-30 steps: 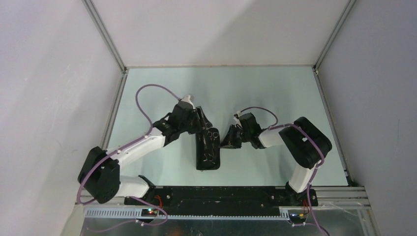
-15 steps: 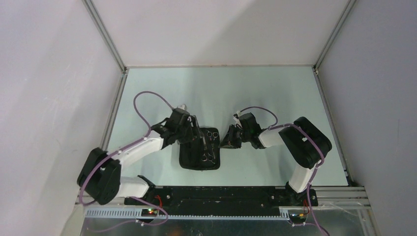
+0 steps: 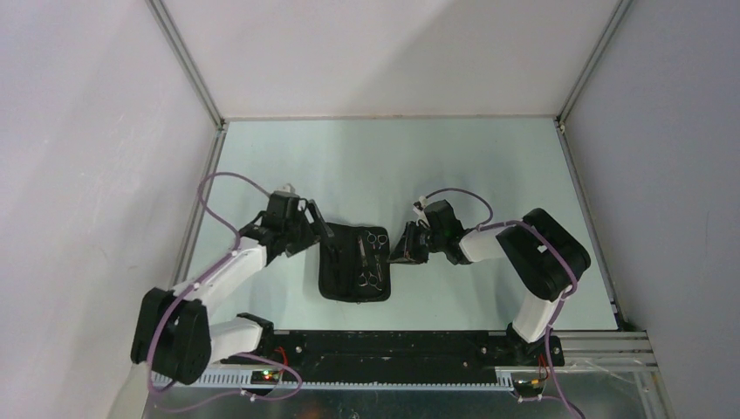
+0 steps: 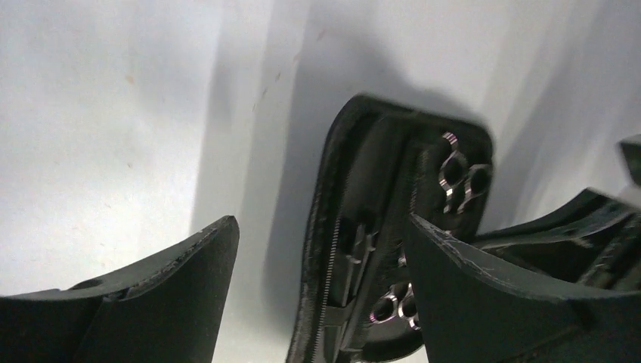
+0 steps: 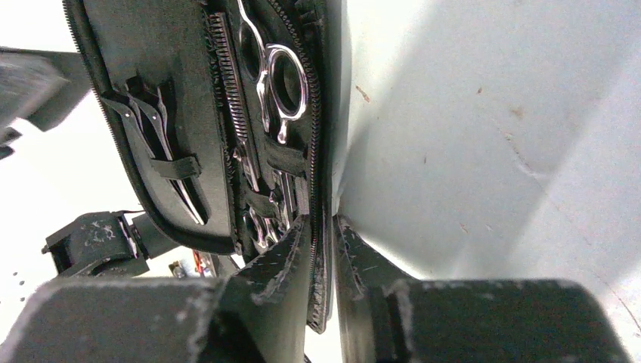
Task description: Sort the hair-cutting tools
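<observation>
Right gripper [image 5: 321,227] pinches the case's [image 3: 336,275] right edge, left gripper [image 4: 319,223] gapes empty beside it; any tug may spill the scissors [image 5: 276,72].

The black rectangular zip case [image 3: 336,281] is spread flat on the pale green table [image 3: 471,166], in the near middle, just beyond the arm bases. It is flanked by the left gripper [image 3: 321,237] at its far left corner and by the right gripper [image 3: 400,253] at its right edge; that edge is pinched between the right fingers [image 5: 283,253]; the left fingers [image 4: 151,302] are set apart, and the case is seen through their gap. In the right half, two silver metal scissors with ring handles [image 3: 375,240] are lodged, one behind the other; thin black clips [image 5: 155,121] are tucked in the left half; a black straight comb [image 5: 230,91] is placed between scissors and clips.
</observation>
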Motion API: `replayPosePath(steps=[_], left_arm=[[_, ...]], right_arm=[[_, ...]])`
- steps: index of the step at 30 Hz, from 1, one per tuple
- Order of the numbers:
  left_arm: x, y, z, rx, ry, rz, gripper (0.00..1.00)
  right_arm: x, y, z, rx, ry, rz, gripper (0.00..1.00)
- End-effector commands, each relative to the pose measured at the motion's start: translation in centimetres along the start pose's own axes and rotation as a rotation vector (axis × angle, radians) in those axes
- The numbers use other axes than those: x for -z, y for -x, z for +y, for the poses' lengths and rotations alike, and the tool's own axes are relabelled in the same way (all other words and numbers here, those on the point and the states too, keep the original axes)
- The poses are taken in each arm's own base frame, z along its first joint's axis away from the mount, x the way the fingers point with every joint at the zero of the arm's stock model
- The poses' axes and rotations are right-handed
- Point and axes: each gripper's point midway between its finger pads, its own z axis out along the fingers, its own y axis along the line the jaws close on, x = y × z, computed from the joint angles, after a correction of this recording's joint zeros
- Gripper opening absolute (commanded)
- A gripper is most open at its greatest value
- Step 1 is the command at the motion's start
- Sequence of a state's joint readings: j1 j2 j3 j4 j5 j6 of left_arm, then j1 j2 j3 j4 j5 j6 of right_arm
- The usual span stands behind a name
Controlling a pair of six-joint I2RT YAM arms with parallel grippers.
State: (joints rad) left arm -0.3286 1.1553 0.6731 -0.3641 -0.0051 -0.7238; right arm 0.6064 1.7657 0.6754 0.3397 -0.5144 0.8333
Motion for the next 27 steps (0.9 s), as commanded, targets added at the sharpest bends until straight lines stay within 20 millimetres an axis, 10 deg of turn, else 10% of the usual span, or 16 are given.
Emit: replayPosePath(steps=[1,16,27], left_arm=[[-1.5,-2.6,-0.8,-0.001,-0.087,0.114,0.85],[-1.1,-4.5,-9.6,0.015,-0.388,0.225,0.80],[-1.3,-6.7,-13.5,-0.011,-0.464,0.310,0.79]], right_arm=[[0.4,-1.2,-2.5,-0.009,-0.088,0.022,0.24],[0.3,-0.2,-0.4,-0.004,0.007,0.000,0.63],[0.2,0.5,1.1,-0.007,0.075,-0.019,0.75]])
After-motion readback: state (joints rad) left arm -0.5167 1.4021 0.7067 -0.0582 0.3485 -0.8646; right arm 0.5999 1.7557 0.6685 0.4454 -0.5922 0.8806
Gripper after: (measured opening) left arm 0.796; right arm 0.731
